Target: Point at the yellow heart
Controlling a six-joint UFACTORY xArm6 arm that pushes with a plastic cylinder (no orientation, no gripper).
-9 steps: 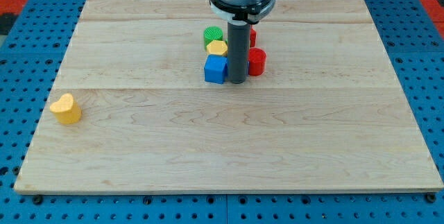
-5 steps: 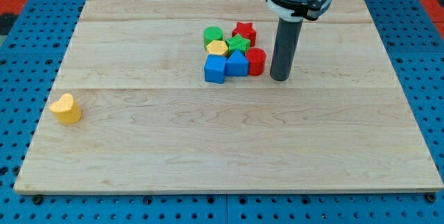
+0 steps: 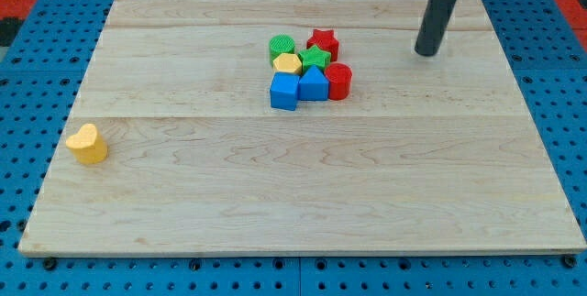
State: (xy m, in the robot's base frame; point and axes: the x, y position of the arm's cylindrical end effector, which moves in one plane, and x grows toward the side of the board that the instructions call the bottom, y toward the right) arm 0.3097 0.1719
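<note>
The yellow heart [image 3: 87,144] lies alone near the board's left edge, below the middle. My tip [image 3: 426,52] stands at the view's upper right, far from the heart and to the right of a cluster of blocks. The cluster near the top centre holds a green cylinder [image 3: 282,47], a yellow hexagon [image 3: 287,63], a red star [image 3: 322,40], a green star [image 3: 315,58], a blue cube [image 3: 285,91], a blue block [image 3: 313,84] and a red cylinder [image 3: 338,82].
The wooden board [image 3: 303,195] rests on a blue pegboard surface [image 3: 18,131]. The rod rises out of the view's top edge.
My tip has moved from just beside the cluster to the right and toward the view's top, away from the blocks. The blocks have not moved.
</note>
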